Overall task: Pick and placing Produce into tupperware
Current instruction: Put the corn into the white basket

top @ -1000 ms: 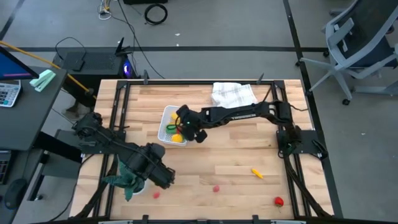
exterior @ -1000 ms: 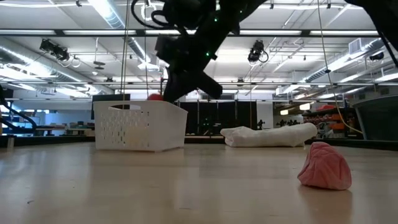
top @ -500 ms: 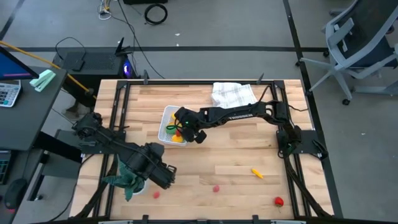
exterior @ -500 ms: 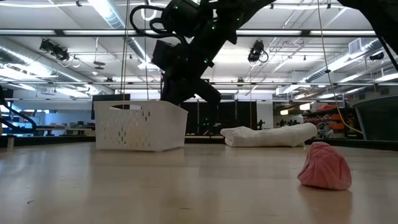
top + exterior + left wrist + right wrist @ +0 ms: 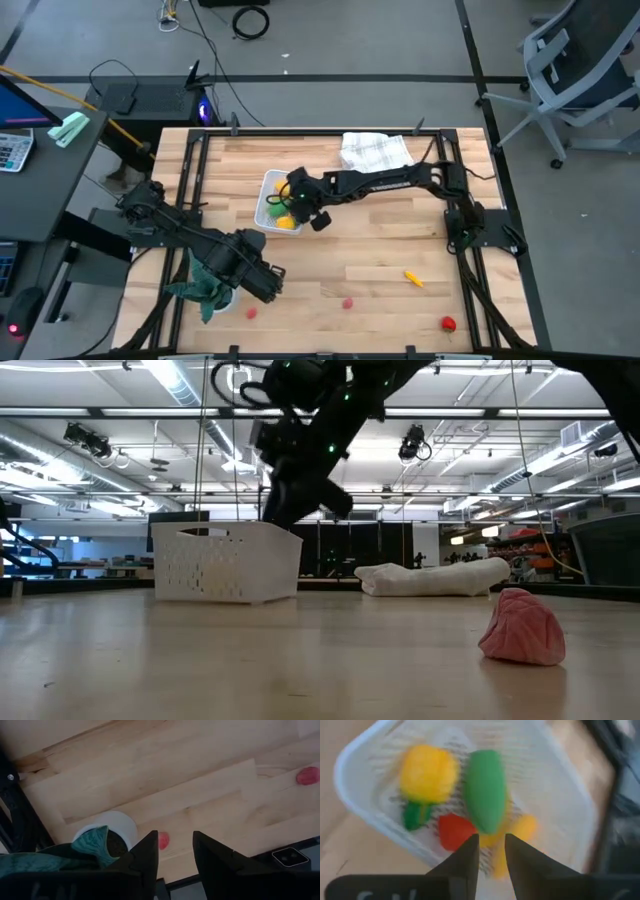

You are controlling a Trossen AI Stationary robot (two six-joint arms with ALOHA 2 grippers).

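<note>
The white tupperware (image 5: 268,195) stands left of the table's middle. In it lie a yellow piece with a green stem (image 5: 427,772), a green piece (image 5: 485,790), a red piece (image 5: 454,831) and an orange-yellow one (image 5: 520,827). My right gripper (image 5: 491,840) hangs open just above them, slanting down, and holds nothing. Loose produce lies near the table's front edge: a small red piece (image 5: 163,840), a pink one (image 5: 347,301), a yellow-orange one (image 5: 412,278) and a red one (image 5: 447,323). My left gripper (image 5: 175,845) points down, open, above the small red piece.
A green plant in a white pot (image 5: 112,822) stands at the near left, right beside my left gripper. A white checked cloth (image 5: 373,152) lies folded at the far edge. Bare wood lies between the tupperware and the loose pieces.
A small red piece showed at my right gripper's fingertips above the tupperware's rim a second ago. It shows there no longer, and a red piece lies in the tupperware. My right gripper has rolled a little and stayed over the tupperware.
</note>
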